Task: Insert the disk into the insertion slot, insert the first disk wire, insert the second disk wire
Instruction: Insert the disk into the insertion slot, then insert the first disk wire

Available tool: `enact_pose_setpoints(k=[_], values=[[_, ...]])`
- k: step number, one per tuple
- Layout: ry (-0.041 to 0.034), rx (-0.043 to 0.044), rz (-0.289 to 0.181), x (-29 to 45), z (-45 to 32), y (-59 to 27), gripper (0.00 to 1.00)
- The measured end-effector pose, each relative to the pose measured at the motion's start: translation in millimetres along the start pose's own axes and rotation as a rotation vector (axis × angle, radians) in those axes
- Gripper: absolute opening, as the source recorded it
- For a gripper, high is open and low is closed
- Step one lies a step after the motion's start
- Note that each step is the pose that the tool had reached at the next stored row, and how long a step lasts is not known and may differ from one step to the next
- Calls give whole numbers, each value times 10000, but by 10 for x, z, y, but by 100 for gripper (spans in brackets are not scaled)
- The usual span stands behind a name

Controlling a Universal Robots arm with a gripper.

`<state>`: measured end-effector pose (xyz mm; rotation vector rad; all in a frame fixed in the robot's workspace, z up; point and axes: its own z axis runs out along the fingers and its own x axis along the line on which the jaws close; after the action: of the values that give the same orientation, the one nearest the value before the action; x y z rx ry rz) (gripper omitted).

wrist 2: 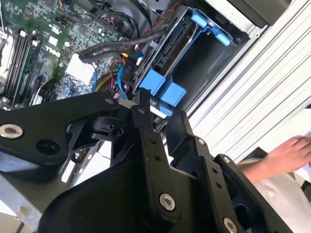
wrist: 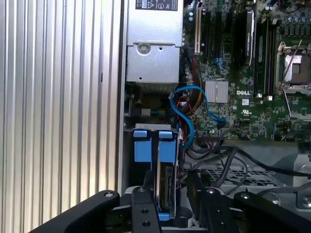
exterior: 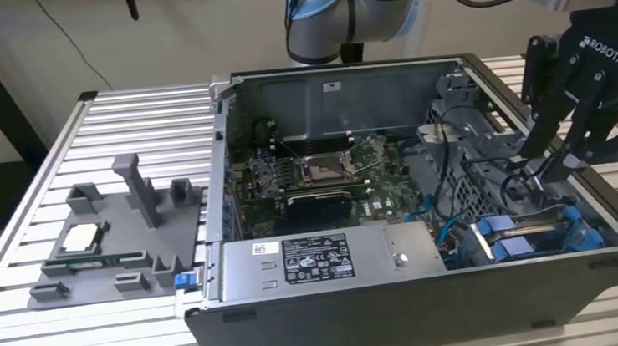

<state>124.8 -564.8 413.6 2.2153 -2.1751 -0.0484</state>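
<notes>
The disk (wrist: pixel 165 187) stands on edge in the insertion slot (wrist: pixel 146 145), its bright blue tabs facing the case wall and its connector edge bare. In the exterior view the disk (exterior: pixel 538 225) lies between blue rails at the case's front right corner. My gripper (exterior: pixel 550 170) hangs just above the slot (exterior: pixel 517 247) with its black fingers a little apart, open. In both wrist views nothing sits between the fingers (wrist: pixel 141 204). A loose blue wire (wrist: pixel 187 111) and black cables (wrist: pixel 218 155) lie beside the bay.
The open computer case holds a motherboard (exterior: pixel 320 168) and a white-labelled power supply box (exterior: pixel 316 256). A grey fixture tray (exterior: pixel 113 232) sits on the slatted table at the exterior view's left. A person's hand (wrist 2: pixel 286 150) is beyond the table's edge.
</notes>
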Motion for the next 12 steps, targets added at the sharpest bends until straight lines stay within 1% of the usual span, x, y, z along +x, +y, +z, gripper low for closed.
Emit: enact_pose_setpoints(k=[3,12], values=[[-1,12,0,-11,-18,2,40],[0,16,0,-14,-19,6,40]])
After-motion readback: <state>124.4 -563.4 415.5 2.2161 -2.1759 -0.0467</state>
